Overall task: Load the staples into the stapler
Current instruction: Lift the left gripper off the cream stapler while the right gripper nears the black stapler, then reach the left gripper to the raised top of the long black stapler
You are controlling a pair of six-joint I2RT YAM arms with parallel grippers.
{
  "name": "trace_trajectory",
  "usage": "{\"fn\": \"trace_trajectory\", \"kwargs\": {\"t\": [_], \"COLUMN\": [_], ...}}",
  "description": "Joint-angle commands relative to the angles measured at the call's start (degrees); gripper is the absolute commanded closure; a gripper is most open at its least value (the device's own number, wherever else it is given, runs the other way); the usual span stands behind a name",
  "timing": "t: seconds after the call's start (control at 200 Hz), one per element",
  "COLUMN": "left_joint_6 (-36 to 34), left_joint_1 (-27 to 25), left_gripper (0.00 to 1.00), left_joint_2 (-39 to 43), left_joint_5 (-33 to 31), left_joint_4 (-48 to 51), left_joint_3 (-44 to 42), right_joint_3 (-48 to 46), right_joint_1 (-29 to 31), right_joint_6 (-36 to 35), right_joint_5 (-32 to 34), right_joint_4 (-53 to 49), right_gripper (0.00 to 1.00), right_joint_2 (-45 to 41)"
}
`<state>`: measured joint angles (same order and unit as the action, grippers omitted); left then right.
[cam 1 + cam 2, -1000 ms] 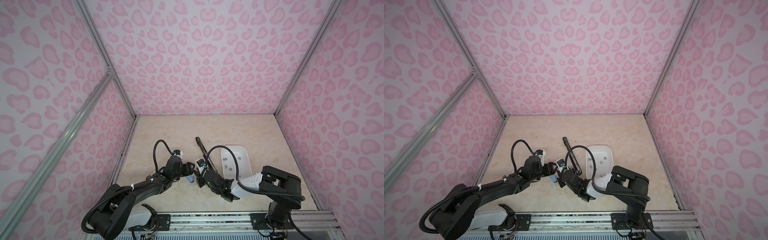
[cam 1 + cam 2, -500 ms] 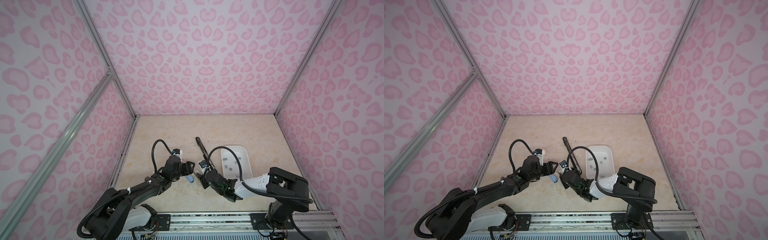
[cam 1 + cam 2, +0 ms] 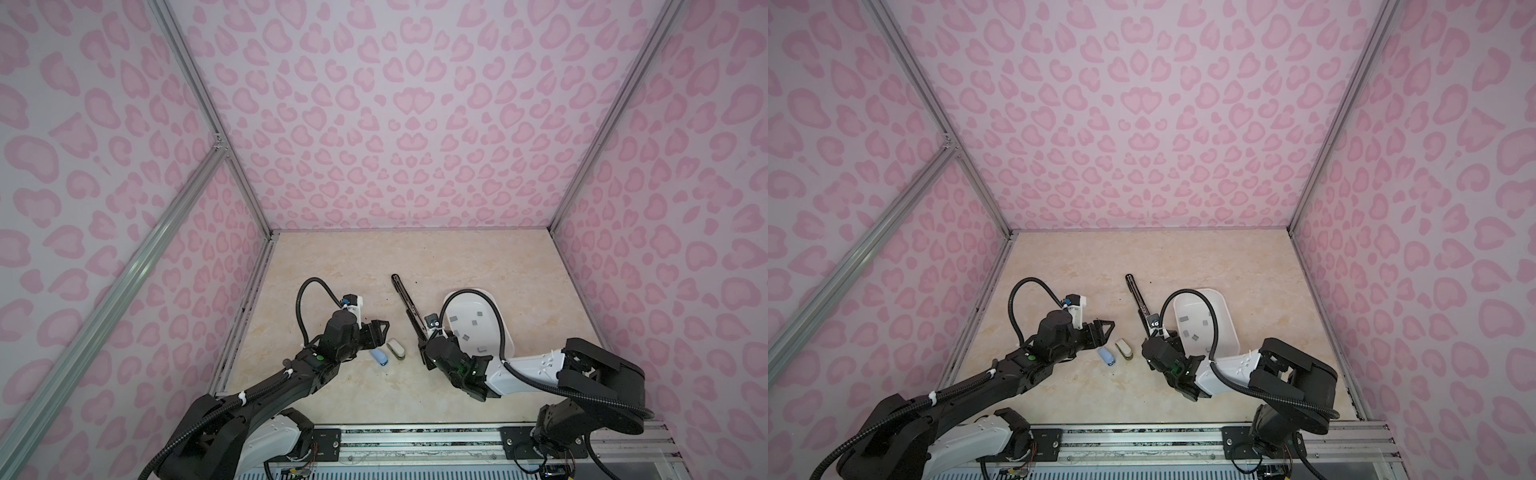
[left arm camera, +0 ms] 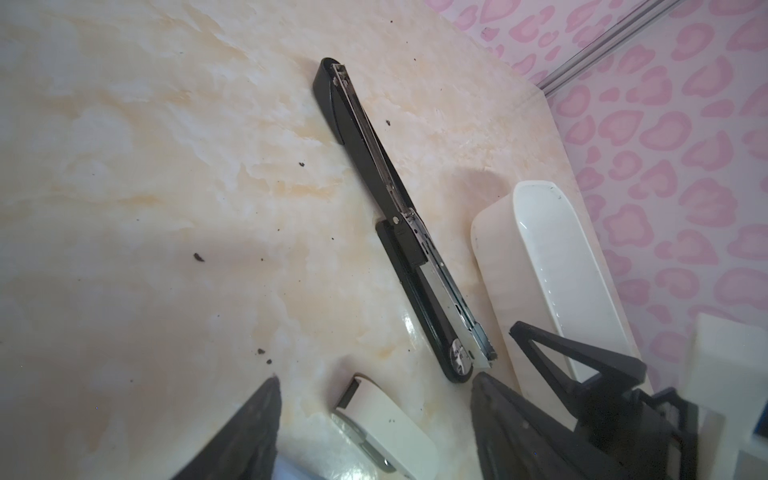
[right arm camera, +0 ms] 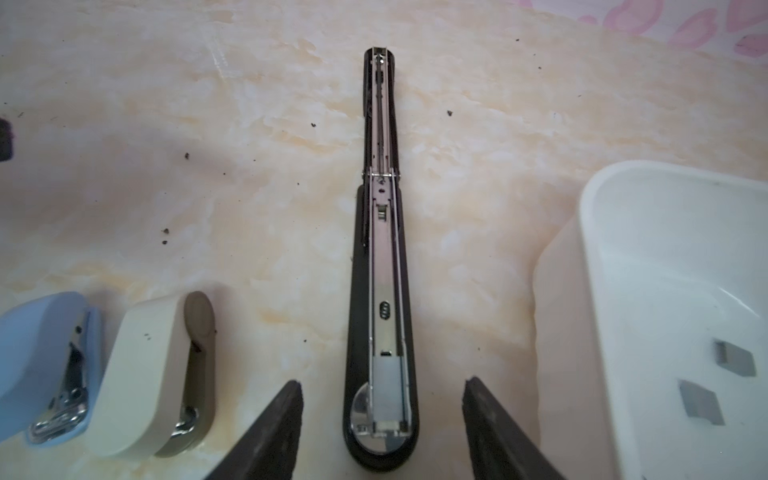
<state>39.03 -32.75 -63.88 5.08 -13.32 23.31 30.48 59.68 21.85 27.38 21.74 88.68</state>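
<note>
The right pincer (image 5: 382,382) has just opened wide, empty, astride the anvil end of the open black stapler (image 5: 380,232), leaving a grey staples block (image 5: 387,374) lying in its channel, so only closing seems left; the left pincer (image 4: 374,378) hangs wide beside it.

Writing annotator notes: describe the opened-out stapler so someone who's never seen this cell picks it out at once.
On the marbled tabletop, find the white tray right of centre in both top views. Just left of it lies the black stapler, folded out flat into one long thin line with its metal channel facing up. The blue stapler and beige stapler further left are short and stubby.
</note>
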Motion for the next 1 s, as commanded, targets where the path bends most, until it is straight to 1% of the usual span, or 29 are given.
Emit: {"fn": "trace_trajectory", "kwargs": {"t": [0.0, 0.185, 0.435, 0.56, 0.635, 0.7, 0.78, 0.84, 0.9, 0.995], "left_joint_6": [-0.3, -0.3, -0.4, -0.7, -0.6, -0.2, 0.5, 0.9, 1.3, 1.6], "left_joint_1": [0.0, 0.0, 0.0, 0.0, 0.0, 0.4, 1.8, 3.3, 4.7, 6.3], "left_gripper": [0.27, 0.26, 0.26, 0.26, 0.21, 0.14, 0.05, 0.0, 0.04, 0.05], "left_joint_2": [0.8, 1.0, 1.3, 1.7, 1.4, 0.9, 0.7, 1.3, 2.1, 3.6], "left_joint_5": [-0.9, -0.9, -1.2, -1.7, -1.5, -1.3, -0.6, -0.2, 0.3, 0.8], "left_joint_4": [0.1, 0.2, 0.7, 1.1, 1.1, 1.2, 1.2, 1.3, 1.6, 2.1], "left_joint_3": [-0.4, -0.4, -0.4, -0.6, -0.5, -0.3, -0.4, -0.8, -1.2, -1.6], "right_joint_3": [-1.1, -1.2, 1.6, 4.4, 5.6, 6.2, 6.9, 7.4, 7.7, 8.2], "right_joint_1": [-1.3, -2.0, -4.5, -5.0, -4.9, -4.8, -4.5, -4.0, -3.0, -1.5], "right_joint_6": [-0.7, -3.3, -3.5, -4.0, -4.5, -4.8, -5.1, -5.9, -6.7, -8.4], "right_joint_5": [-0.2, -4.0, -9.0, -9.6, -10.3, -11.2, -11.8, -12.3, -12.4, -12.7], "right_joint_4": [-0.4, 2.5, 6.5, 5.8, 5.5, 5.5, 5.0, 4.8, 4.8, 4.8], "right_gripper": [0.33, 0.32, 0.46, 0.58, 0.63, 0.7, 0.79, 0.84, 0.87, 0.89], "right_joint_2": [-0.4, 2.0, 7.8, 10.4, 11.2, 11.7, 12.1, 12.3, 12.4, 12.7]}}
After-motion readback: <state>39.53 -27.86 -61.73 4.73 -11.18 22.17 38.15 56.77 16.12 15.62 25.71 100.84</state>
